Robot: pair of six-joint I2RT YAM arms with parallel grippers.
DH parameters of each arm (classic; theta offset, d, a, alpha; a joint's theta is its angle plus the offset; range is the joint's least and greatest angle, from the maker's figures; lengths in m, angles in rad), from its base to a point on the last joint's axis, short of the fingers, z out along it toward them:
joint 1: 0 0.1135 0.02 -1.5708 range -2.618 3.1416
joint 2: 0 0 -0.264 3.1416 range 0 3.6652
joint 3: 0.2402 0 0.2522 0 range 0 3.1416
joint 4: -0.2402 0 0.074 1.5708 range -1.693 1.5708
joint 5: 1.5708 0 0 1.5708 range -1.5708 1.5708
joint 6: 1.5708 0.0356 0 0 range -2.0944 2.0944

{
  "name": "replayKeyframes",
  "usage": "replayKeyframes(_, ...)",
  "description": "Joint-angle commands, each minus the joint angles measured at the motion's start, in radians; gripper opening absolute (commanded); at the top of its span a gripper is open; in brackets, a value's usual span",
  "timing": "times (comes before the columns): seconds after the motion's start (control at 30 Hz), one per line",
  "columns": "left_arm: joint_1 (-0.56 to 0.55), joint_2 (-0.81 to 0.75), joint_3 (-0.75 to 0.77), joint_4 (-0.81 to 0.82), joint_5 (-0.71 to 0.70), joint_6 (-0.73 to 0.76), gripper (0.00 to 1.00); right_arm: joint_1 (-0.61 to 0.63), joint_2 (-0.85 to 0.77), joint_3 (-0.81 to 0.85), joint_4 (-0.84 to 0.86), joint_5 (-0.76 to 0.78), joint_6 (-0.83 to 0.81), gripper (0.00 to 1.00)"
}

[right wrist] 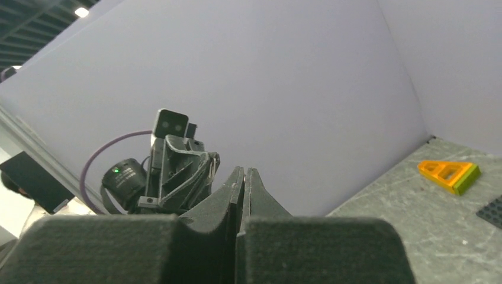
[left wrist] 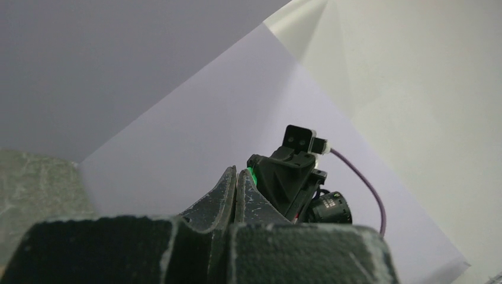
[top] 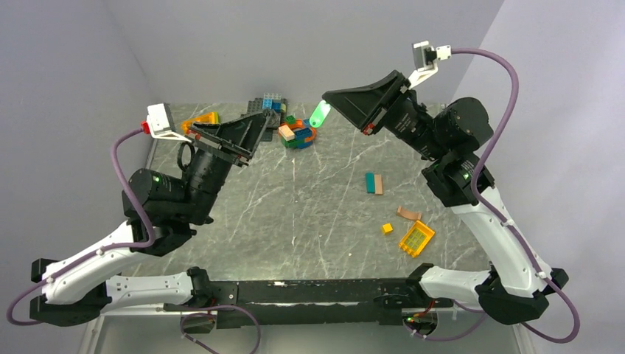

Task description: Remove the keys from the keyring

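Both grippers are raised above the table's far part, tips facing each other. My right gripper is shut, and a green-headed key hangs from its tip. A sliver of that green head shows in the left wrist view. My left gripper is shut. In the right wrist view a thin metal keyring shows at its tip. Each wrist view shows its own jaws pressed together, the left gripper and the right gripper. No other keys can be made out.
A pile of toy bricks and a dark baseplate lie at the back centre. An orange-green triangle piece lies back left. Teal and tan blocks, a tan piece, a small yellow block and a yellow grid piece lie right.
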Motion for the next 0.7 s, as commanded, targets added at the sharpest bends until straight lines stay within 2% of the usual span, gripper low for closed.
replayKeyframes(0.0, -0.006, -0.023, 0.054, -0.168, -0.043, -0.016, 0.0, 0.002, -0.038, -0.019, -0.063, 0.023, -0.035, 0.0)
replayKeyframes(0.37, -0.006, -0.085, 0.124, -0.862, -0.225, -0.122, 0.0, 0.001, -0.166, -0.144, -0.33, 0.088, -0.084, 0.0)
replayKeyframes(0.67, 0.017, -0.044, 0.019, -1.16, -0.232, -0.03, 0.0, 0.002, -0.252, -0.254, -0.434, 0.143, -0.064, 0.0)
